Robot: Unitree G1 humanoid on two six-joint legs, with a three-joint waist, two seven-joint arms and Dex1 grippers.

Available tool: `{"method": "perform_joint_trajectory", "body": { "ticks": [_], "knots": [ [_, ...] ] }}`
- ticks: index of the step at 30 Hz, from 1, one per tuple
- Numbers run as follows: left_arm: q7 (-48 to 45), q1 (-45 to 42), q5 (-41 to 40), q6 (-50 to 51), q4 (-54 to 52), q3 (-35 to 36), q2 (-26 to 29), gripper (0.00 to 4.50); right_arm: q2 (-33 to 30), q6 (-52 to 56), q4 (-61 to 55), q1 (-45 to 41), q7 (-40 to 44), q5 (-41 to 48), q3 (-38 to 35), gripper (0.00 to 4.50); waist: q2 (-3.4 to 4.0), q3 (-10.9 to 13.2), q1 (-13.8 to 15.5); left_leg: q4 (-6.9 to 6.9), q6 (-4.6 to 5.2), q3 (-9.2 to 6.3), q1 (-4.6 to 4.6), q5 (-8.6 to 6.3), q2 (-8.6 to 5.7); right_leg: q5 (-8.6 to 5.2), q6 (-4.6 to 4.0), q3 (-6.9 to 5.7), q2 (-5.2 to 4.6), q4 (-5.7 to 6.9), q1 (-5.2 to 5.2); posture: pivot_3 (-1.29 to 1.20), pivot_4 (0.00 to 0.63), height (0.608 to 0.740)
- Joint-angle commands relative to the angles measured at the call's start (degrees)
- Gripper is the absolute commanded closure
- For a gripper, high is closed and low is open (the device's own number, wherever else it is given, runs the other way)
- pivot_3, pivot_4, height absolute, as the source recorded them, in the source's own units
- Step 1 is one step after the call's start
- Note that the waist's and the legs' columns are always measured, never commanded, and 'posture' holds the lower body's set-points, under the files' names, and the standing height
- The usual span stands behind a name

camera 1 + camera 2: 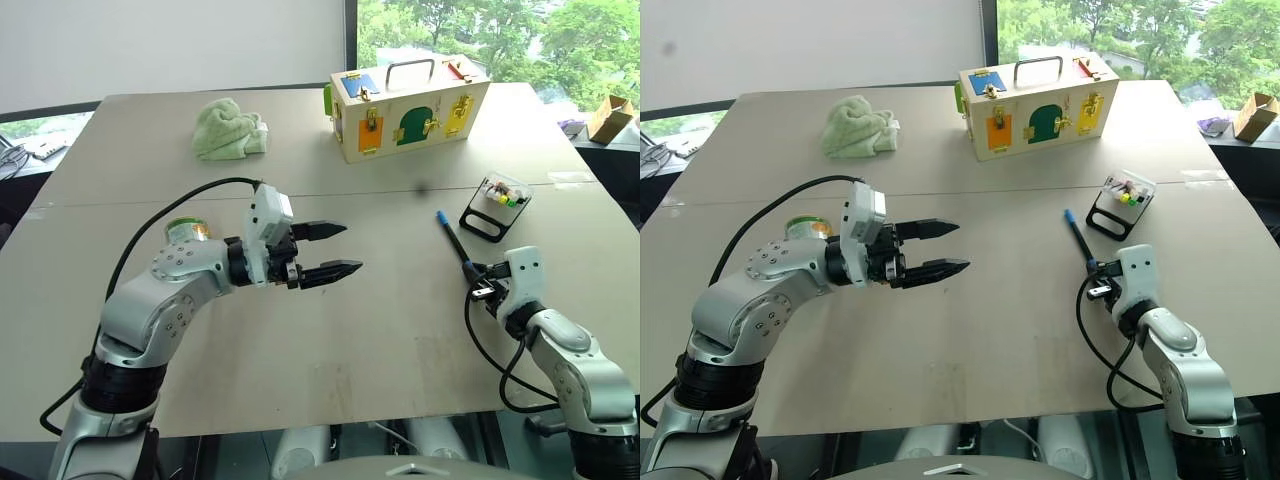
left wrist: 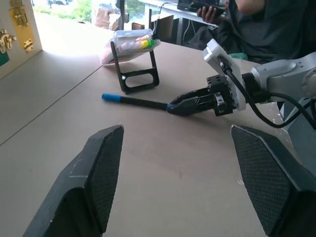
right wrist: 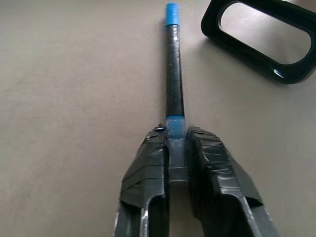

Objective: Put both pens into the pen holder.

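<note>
A slim black pen (image 1: 452, 237) with blue ends lies on the table, its far end pointing to the back left, past the pen holder (image 1: 497, 205). My right gripper (image 3: 176, 136) is shut on the pen's near blue end, low over the table; it also shows in the left wrist view (image 2: 170, 106). The holder is a small clear tray on a black loop stand (image 2: 133, 59), with yellow-green and pink items inside. My left gripper (image 1: 352, 247) hangs open above the middle of the table, pointing right, with nothing between its fingers.
A wooden latch box (image 1: 408, 108) with a handle stands at the back. A green cloth (image 1: 230, 128) lies at the back left. A small green-topped tin (image 1: 185, 230) sits behind my left arm. A seated person (image 2: 256, 19) is beyond the table's right edge.
</note>
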Motion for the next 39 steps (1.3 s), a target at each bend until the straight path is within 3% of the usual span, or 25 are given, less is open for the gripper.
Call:
{"method": "perform_joint_trajectory", "body": {
  "ticks": [1, 7, 12, 23, 26, 32, 36, 38, 39],
  "knots": [
    [2.8, -0.1, -4.1, 1.2, -2.1, 3.3, -2.3, 0.86, -1.5, -1.5, -2.0, 1.1, 1.5, -1.5, 2.5, 4.49, -0.01, 0.0, -0.1, 0.0, 0.0, 0.01, 0.0, 0.0, 0.0, 0.0, 0.0, 0.01, -0.01, 0.0, 0.0, 0.0, 0.15, 0.74],
    [21.4, 1.3, -19.0, 7.4, 5.6, 11.4, -18.0, 0.86, 1.0, -10.4, -8.8, 0.8, 7.1, 2.6, 5.3, 4.49, -0.04, 0.0, -0.3, 0.01, 0.01, 0.01, 0.0, 0.0, 0.0, 0.0, 0.01, 0.02, -0.01, 0.01, 0.0, 0.0, 0.15, 0.74],
    [32.6, 0.5, -30.5, 10.3, 9.1, 15.3, -25.7, 0.86, 1.3, -14.0, -13.9, 1.5, 10.0, 4.4, 7.6, 4.49, -0.21, 0.0, -0.5, 0.03, 0.01, -0.02, -0.02, -0.01, 0.0, 0.01, 0.03, 0.01, -0.01, -0.01, 0.0, 0.0, 0.15, 0.74],
    [35.0, -0.2, -37.8, 10.9, 7.5, 13.3, -27.5, 0.86, -2.0, -13.4, -16.6, 1.1, 15.0, 9.5, 8.6, 4.49, -0.38, 0.0, -0.4, 0.05, -0.01, -0.01, 0.01, 0.0, 0.0, 0.01, 0.03, 0.0, 0.0, -0.01, 0.05, 0.0, 0.15, 0.74],
    [34.8, -0.8, -37.4, 10.4, 8.6, 13.0, -27.3, 1.79, -3.2, -14.1, -16.3, 0.5, 16.3, 10.1, 8.4, 4.48, -0.38, 0.0, -0.4, 0.05, -0.01, -0.01, 0.01, 0.0, -0.01, 0.01, 0.03, 0.0, 0.0, -0.02, 0.05, 0.0, 0.15, 0.74],
    [32.1, -0.8, -36.6, 10.2, 8.8, 11.9, -26.3, 4.48, -4.2, -14.5, -15.5, 0.1, 16.6, 10.4, 7.9, 4.48, -0.38, 0.0, -0.4, 0.05, -0.01, -0.01, 0.01, 0.01, -0.01, 0.01, 0.02, 0.0, 0.01, -0.02, 0.05, 0.0, 0.15, 0.74],
    [31.4, -0.8, -36.6, 9.9, 9.5, 12.0, -26.0, 4.48, -4.4, -14.6, -15.5, 0.0, 16.3, 10.4, 7.8, 4.48, -0.38, 0.0, -0.4, 0.05, -0.02, -0.01, 0.01, 0.01, -0.01, 0.01, 0.02, 0.0, 0.0, -0.03, 0.05, 0.0, 0.15, 0.74],
    [31.0, -0.7, -35.6, 8.9, 9.1, 11.9, -26.2, 4.5, -4.2, -13.1, -15.6, -0.1, 15.4, 11.3, 7.6, 3.44, -0.39, 0.0, -0.4, 0.05, -0.01, -0.01, 0.01, 0.01, -0.01, 0.01, 0.02, 0.0, 0.0, -0.03, 0.05, 0.0, 0.15, 0.74],
    [30.6, -0.8, -35.1, 8.6, 8.7, 11.7, -26.2, 4.5, -3.9, -12.2, -15.6, -0.2, 14.8, 12.0, 7.3, 3.15, -0.39, 0.0, -0.4, 0.05, -0.01, -0.01, 0.01, 0.01, -0.01, 0.01, 0.02, 0.0, 0.0, -0.03, 0.05, 0.0, 0.15, 0.74]
  ]
}}
